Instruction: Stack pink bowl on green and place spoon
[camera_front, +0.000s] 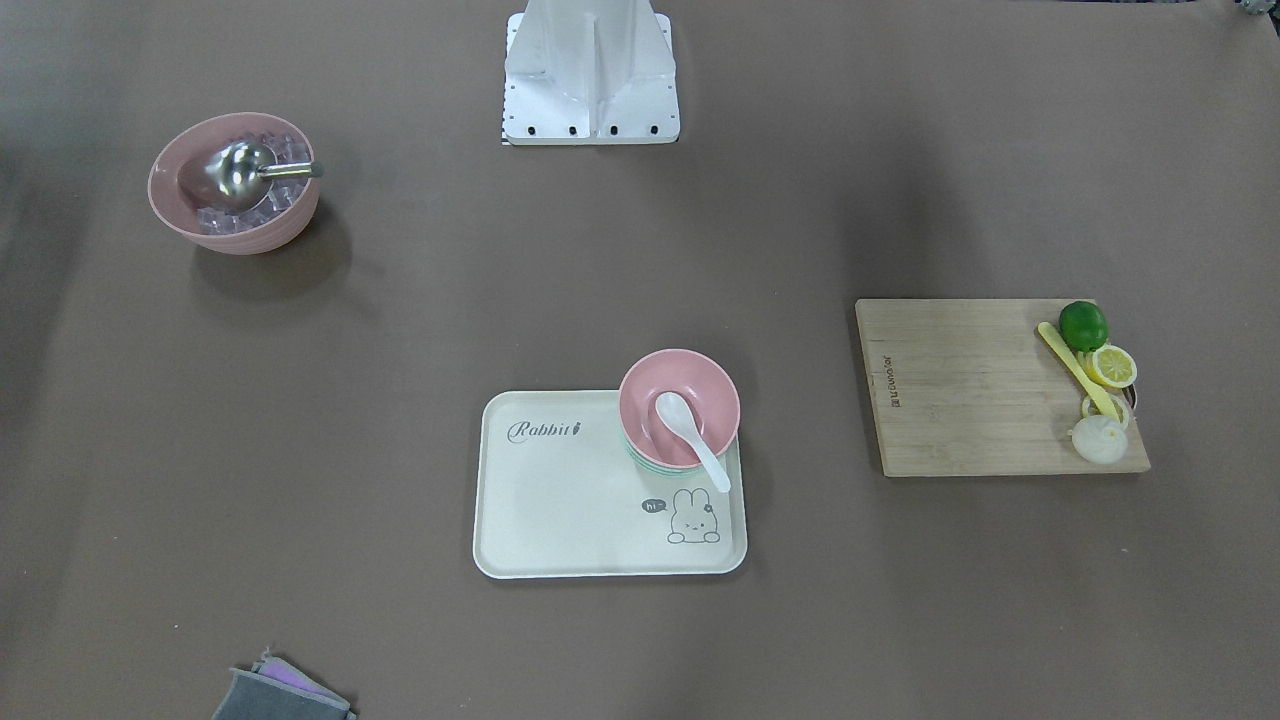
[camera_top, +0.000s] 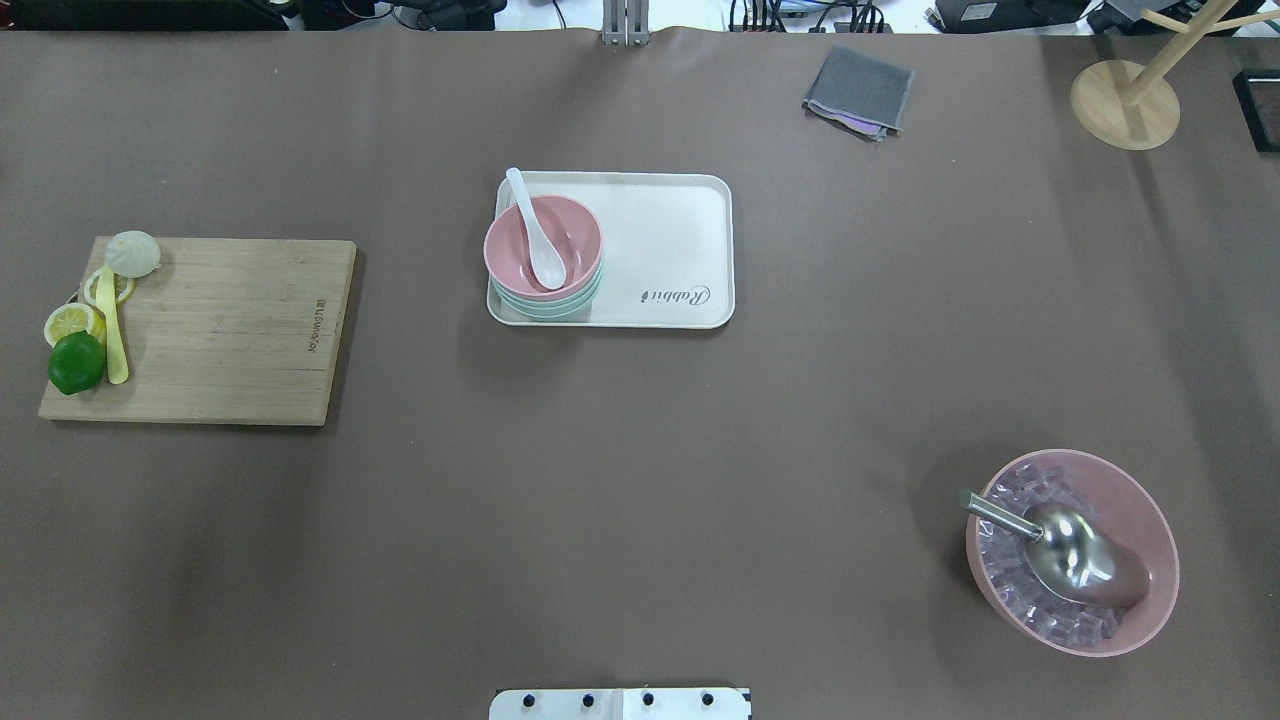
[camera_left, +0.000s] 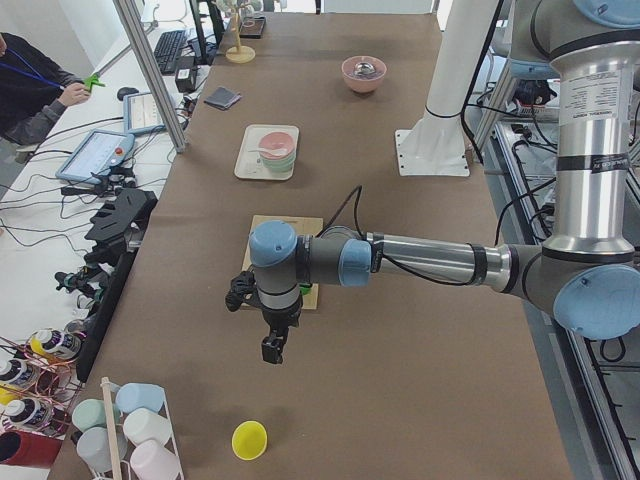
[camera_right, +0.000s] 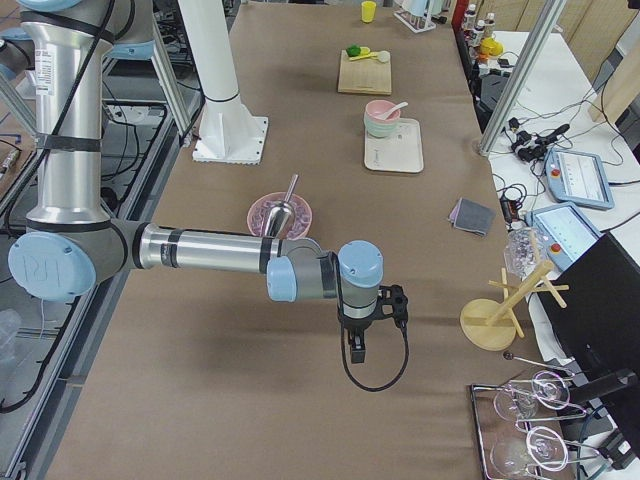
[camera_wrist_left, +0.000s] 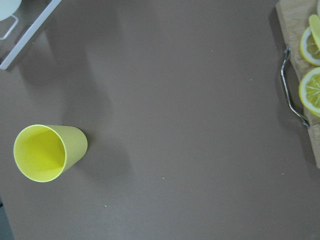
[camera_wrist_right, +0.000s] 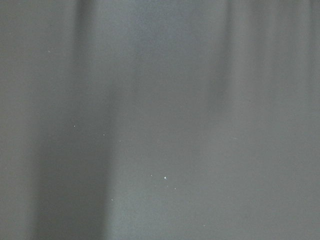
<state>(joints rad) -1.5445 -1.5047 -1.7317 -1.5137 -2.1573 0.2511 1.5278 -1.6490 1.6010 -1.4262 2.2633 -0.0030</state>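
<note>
A pink bowl (camera_front: 700, 380) sits nested on a green bowl (camera_front: 650, 463) at one end of a cream rabbit tray (camera_front: 560, 500). A white spoon (camera_front: 695, 440) lies in the pink bowl with its handle over the rim. The overhead view shows the same stack: pink bowl (camera_top: 580, 235), green bowl (camera_top: 545, 308), spoon (camera_top: 540, 240), tray (camera_top: 670, 240). My left gripper (camera_left: 272, 350) hangs beyond the cutting board, far from the tray. My right gripper (camera_right: 358, 352) hangs past the ice bowl. I cannot tell whether either is open or shut.
A large pink bowl (camera_top: 1150, 530) holds ice cubes and a metal scoop (camera_top: 1060, 550). A wooden cutting board (camera_top: 220, 330) carries a lime, lemon slices and a yellow utensil. A grey cloth (camera_top: 860, 90), a wooden stand (camera_top: 1125, 100) and a yellow cup (camera_wrist_left: 47, 151) lie around.
</note>
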